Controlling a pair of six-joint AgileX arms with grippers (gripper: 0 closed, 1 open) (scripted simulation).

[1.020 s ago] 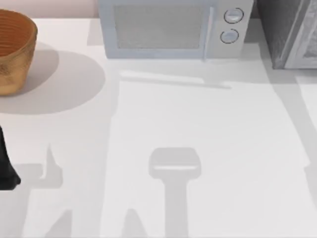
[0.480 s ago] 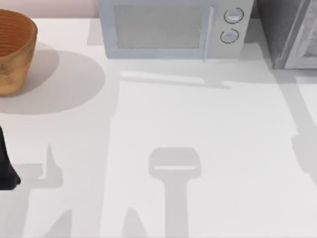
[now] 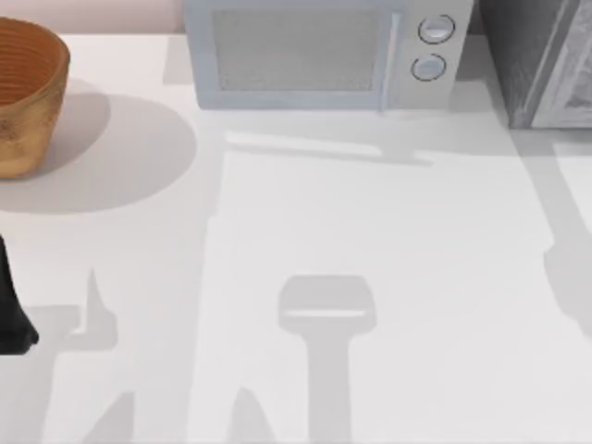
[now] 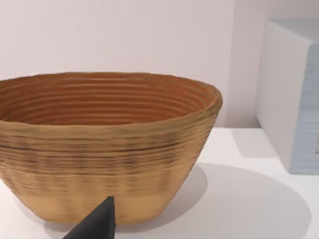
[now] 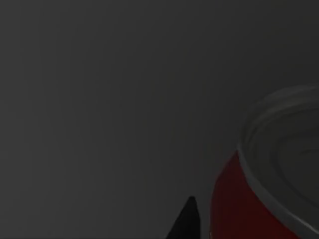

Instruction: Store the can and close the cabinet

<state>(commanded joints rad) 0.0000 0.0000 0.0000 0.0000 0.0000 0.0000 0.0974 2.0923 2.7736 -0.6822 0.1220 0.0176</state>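
The can (image 5: 234,204) sits just beside the dark pointed tip of my right gripper (image 5: 185,221) in the right wrist view. Its red wall is close against that tip, and its silver rimmed top (image 5: 284,149) is tilted toward the camera. I cannot tell whether tip and can touch, nor whether the right jaws are spread or pinching it. Everything around the can in that view is flat dark grey, so I cannot say what surface lies behind it. My left arm (image 3: 11,305) rests at the table's left edge in the top view, as a dark shape low against the white table (image 3: 388,231). In the left wrist view, 1 black tip of the left gripper (image 4: 97,224) points at the base of the basket (image 4: 104,149), which stands upright and near, straight ahead of it. I cannot tell how the left jaws stand either. The basket is a brown woven bowl, and from the wrist camera I see the ribbed inner wall just below its rim, not its floor. Beyond the basket, well apart from the left gripper, stands the pale blue-grey microwave (image 3: 314,55) with its 2 round knobs (image 3: 435,30), its door flat against its front. The cabinet (image 3: 527,55) is in the table's far right corner, beside the microwave, showing a dark speckled wall and its pale framed door panel (image 3: 572,65). I cannot tell from above how far that door stands open.
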